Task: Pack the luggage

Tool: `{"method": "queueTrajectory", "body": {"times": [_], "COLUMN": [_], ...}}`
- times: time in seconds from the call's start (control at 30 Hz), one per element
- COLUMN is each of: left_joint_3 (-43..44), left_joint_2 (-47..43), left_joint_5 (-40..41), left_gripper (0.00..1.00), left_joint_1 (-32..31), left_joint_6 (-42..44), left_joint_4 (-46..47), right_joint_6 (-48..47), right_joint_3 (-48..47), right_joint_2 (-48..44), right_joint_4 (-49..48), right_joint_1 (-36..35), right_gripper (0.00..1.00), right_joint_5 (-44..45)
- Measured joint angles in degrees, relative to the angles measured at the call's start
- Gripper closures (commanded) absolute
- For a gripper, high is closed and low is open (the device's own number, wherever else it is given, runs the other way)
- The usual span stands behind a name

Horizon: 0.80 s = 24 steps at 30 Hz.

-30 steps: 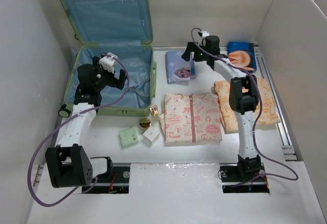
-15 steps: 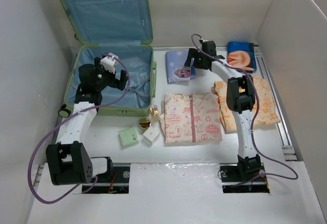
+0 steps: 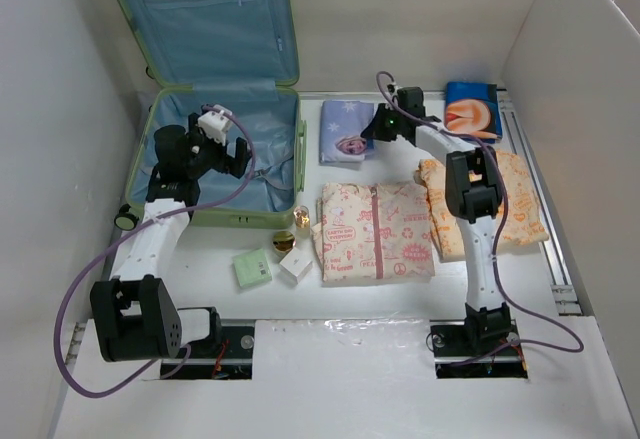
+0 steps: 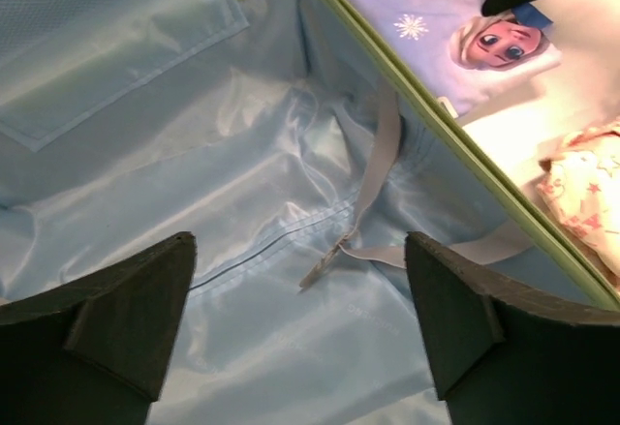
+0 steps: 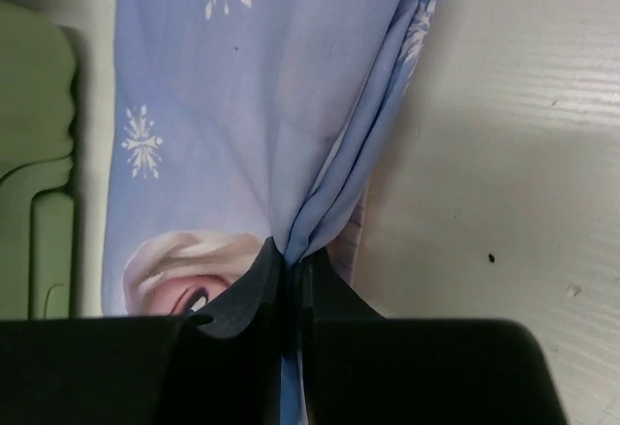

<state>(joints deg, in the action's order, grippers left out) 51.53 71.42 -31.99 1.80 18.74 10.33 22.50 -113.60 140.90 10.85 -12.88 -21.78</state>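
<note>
1. Green luggage (image 3: 240,220) lies open at the table's (image 3: 400,299) far-left corner, lid (image 3: 200,19) up vs back wall; ready for loading.
2. R gripper (image 5: 288,258) is clamped on folded edge of blue cloth (image 5: 242,106); prob. to carry it over.
3. L gripper (image 4: 298,280) hovers spread & empty over the lining; likely to receive.

Open luggage (image 3: 300,159), far left: its lined base lay free beneath the wide-spread left gripper (image 3: 238,156), crossed only by a loose strap (image 4: 373,173). The upright lid (image 3: 200,19) walled the far side. The right rim stood between base and blue cloth (image 3: 345,131), pinched by the right gripper (image 3: 372,131). Small jars (image 3: 284,242), white box (image 3: 294,262) and green pack (image 3: 252,267) crowded the near right corner.
</note>
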Motion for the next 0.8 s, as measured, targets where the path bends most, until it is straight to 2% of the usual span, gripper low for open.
{"method": "queueTrajectory", "body": {"times": [0.03, 0.17, 0.3, 0.43, 0.53, 0.57, 0.67, 0.7, 0.8], "left_joint_3": [0.0, 2.6, 10.4, 18.0, 20.1, 20.3, 20.3, 20.3, 20.3], "left_joint_2": [0.0, 1.6, 7.9, 14.7, 16.9, 17.2, 17.7, 18.2, 19.6], "left_joint_5": [-0.7, -5.2, -10.8, -13.7, -15.0, -15.5, -16.9, -17.4, -18.4], "left_gripper": [0.29, 0.55, 0.6, 0.55, 0.49, 0.43, 0.33, 0.28, 0.21], "left_joint_1": [0.0, 0.0, -0.8, -4.1, -6.9, -7.7, -9.4, -10.2, -11.1], "left_joint_6": [0.1, 0.3, -0.3, -1.2, -3.9, -5.3, -11.0, -13.6, -20.5], "left_joint_4": [-0.2, -2.8, -6.8, -9.7, -9.6, -8.7, -4.3, -1.4, 5.4], "right_joint_6": [0.4, 1.1, 1.7, 1.9, 1.9, 1.9, 1.7, 1.7, 1.5], "right_joint_3": [1.3, 5.4, 10.9, 13.3, 13.3, 13.3, 13.3, 13.3, 13.3], "right_joint_2": [-0.5, -3.4, -9.7, -16.3, -20.2, -21.3, -24.0, -24.7, -25.9], "right_joint_4": [-1.3, -3.3, -6.3, -8.0, -9.2, -9.6, -10.2, -10.4, -11.2], "right_joint_1": [0.3, 1.4, 1.7, 1.6, 1.7, 1.7, 1.9, 1.9, 1.9], "right_gripper": [1.0, 1.0, 1.0, 1.0, 1.0, 1.0, 1.0, 1.0, 1.0], "right_joint_5": [-1.5, -7.3, -11.7, -14.4, -15.1, -15.3, -15.6, -15.7, -16.4]}}
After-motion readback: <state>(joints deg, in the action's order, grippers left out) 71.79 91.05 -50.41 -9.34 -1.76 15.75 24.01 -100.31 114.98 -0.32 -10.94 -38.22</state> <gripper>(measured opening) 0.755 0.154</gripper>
